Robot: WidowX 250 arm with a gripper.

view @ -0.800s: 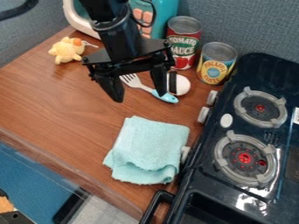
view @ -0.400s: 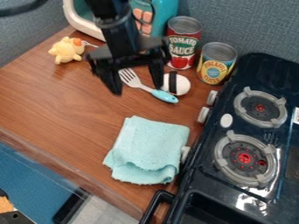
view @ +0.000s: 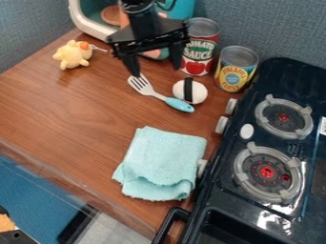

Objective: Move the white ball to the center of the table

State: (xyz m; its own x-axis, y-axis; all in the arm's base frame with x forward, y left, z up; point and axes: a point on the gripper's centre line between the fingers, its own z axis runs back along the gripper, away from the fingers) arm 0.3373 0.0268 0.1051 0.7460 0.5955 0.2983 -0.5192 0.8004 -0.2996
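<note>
Open, angular black end effector [view: 157, 70] to the left of smooth, rounded white ball [view: 189, 91] with black band.

One high view looks down aslant; it faces the table [view: 70, 109]; fairly near.

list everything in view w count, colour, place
ball: 1, white, black band, by fork
fork: 1, white, light-blue handle, below gripper
towel: 1, light teal, centre
plush toy: 1, yellow, upper left
cans: 2, red and yellow, behind ball
toy appliance: 1, teal and white, back
stove: 1, black, right
table: 1, brown, under towel
arm: 1, black, top
gripper: 1, black, above fork
</note>
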